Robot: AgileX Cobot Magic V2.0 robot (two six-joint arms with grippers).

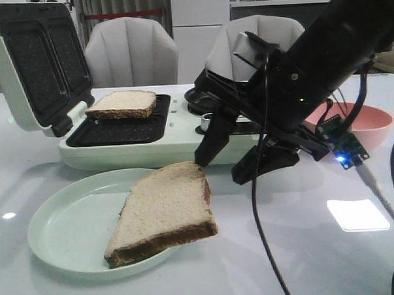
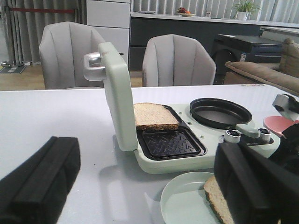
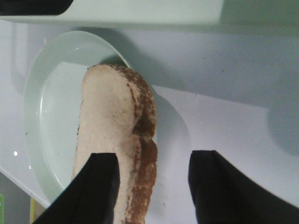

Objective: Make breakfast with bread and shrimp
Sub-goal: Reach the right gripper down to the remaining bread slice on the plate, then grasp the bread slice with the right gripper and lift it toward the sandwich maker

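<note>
Bread slice lies tilted on the pale green plate, overhanging its right rim. Second slice sits on the open sandwich maker's left grill plate. Right gripper hangs open just beside the plate slice's far corner, holding nothing. Left gripper open, empty. Pink bowl behind the right arm.
</note>
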